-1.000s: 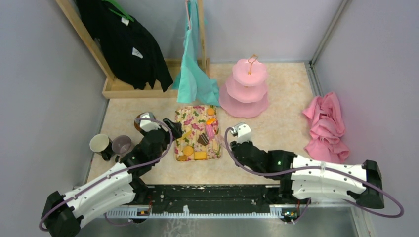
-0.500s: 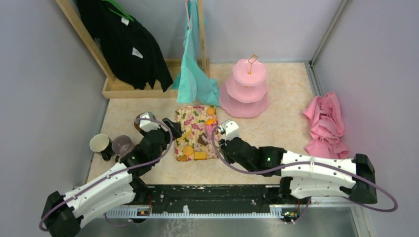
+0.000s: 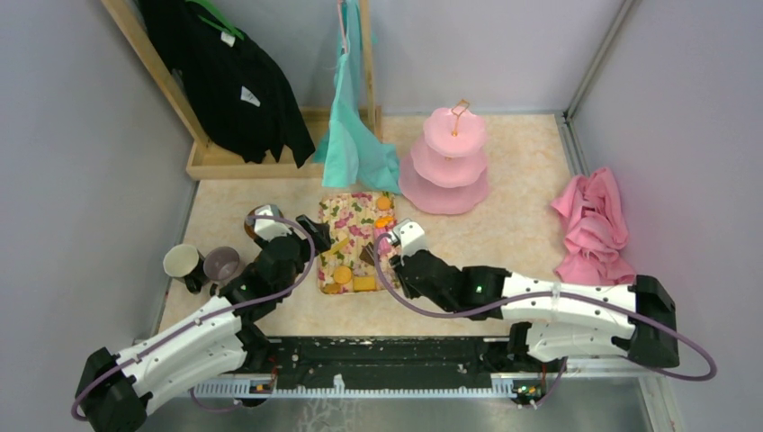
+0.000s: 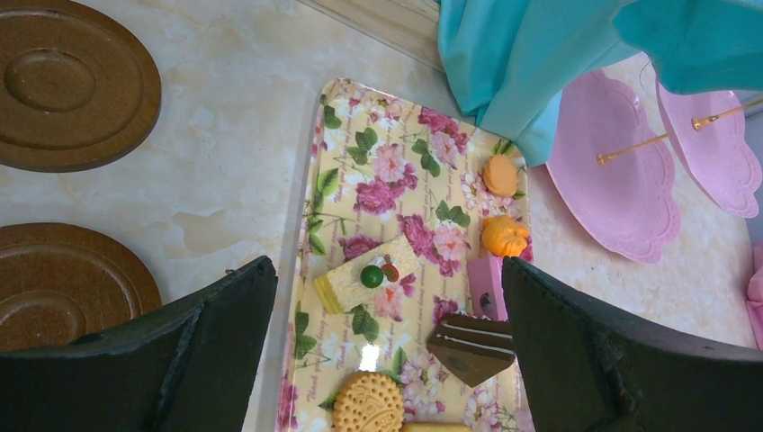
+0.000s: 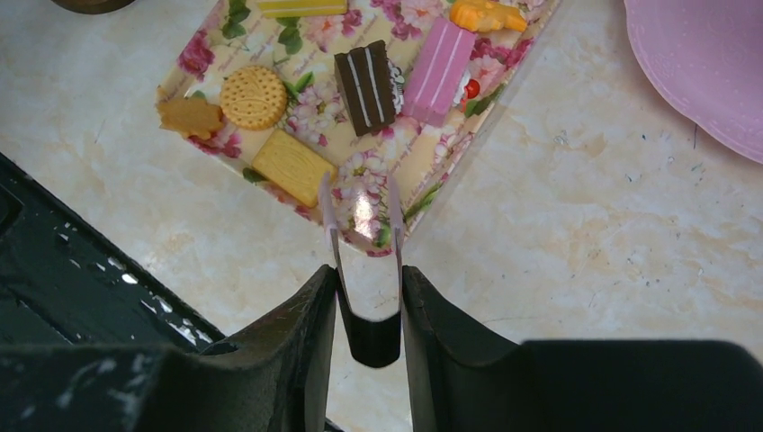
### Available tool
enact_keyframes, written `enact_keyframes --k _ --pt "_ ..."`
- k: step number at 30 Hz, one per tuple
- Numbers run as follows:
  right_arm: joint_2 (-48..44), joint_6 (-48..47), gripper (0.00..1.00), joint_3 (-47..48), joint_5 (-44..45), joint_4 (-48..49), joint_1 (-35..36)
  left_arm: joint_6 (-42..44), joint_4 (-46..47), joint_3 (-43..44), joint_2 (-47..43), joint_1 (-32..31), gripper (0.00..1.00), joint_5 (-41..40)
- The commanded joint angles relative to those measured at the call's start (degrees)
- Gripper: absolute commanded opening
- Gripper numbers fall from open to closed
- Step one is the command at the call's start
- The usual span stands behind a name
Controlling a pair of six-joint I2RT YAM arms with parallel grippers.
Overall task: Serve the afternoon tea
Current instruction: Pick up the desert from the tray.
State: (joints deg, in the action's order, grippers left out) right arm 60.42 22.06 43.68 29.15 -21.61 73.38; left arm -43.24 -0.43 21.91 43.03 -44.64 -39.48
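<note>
Left gripper [image 4: 387, 270]: jaws at full spread, nothing held. Flowered tray [image 4: 396, 171] with snacks [image 4: 364, 274] lies between them; saucers [image 4: 72, 85] lie outside the left jaw.

Right gripper [image 5: 369, 279]: jaws partly closed, pinching clear tongs [image 5: 369, 335]. Tong tips are over the tray's rim. Pink stand [image 5: 702, 81] is ahead and to the right.

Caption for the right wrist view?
Right gripper holds clear tongs above the edge of the floral tray; round biscuit, yellow wafer, chocolate slice and pink wafer lie on it.

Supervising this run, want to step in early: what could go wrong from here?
The clear tongs are held at their base by the right gripper; they could twist or slip. Their tips hang at the floral tray edge and might nudge it. The open left gripper hovers over the tray, risking collision.
</note>
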Motion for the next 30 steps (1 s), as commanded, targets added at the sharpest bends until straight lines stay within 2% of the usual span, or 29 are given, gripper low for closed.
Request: enact_keyframes --k 1,9,18,30 --pt "0.95 -1.68 0.32 3.58 0.86 4.27 0.53 0.88 0.61 -0.01 -0.24 -0.35 0.99 -1.01" --pt "2.78 -1.20 0.32 3.67 0.62 1.77 0.53 1.31 0.60 -0.24 -0.32 -0.27 0.99 -1.49" --pt "0.28 7.10 0.32 -0.72 -2.22 -4.42 0.49 1.17 2.09 -0.96 0.63 -0.27 0.99 -0.88" --pt "1.28 12.40 0.33 -7.62 -3.22 -1.50 0.53 0.85 3.97 -1.79 2.02 -0.27 0.99 0.01"
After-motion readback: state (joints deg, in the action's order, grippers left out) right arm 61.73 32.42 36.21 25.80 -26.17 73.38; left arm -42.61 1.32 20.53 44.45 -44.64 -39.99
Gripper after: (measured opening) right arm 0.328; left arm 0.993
